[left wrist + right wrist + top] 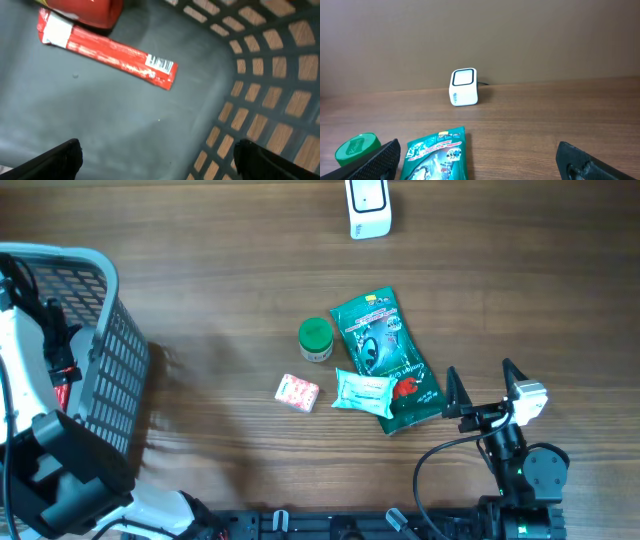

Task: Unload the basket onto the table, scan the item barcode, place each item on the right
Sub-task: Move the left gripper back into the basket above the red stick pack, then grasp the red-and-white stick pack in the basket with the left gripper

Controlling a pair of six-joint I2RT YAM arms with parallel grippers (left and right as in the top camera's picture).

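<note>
- The scanner, a small white box with a dark-framed window, stands upright at the middle of the far edge of the wooden surface.
- A green pouch lies flat near the middle of the surface, slanting toward the near right.
- A pale teal packet overlaps the pouch's lower left part.
- A small pink box lies just left of that packet, apart from it.
- A jar with a green lid stands just beside the pouch's left edge.
- A grey mesh basket sits at the left edge of the surface, and the left arm reaches down into it.
- On the basket floor lies a red stick packet, with its barcode facing up on its right end.
- A second red item is cut off at the top of the left wrist view. It meets the stick's white end, but whether it overlaps it I cannot tell.
- The left jaws are spread wide above the basket floor, and nothing is between them.
- The right arm stands near the right part of the near edge.
- The right jaws are spread wide with nothing held, and they point toward the far edge and the scanner.
- One right finger is just beside the pouch's near right corner.
</note>
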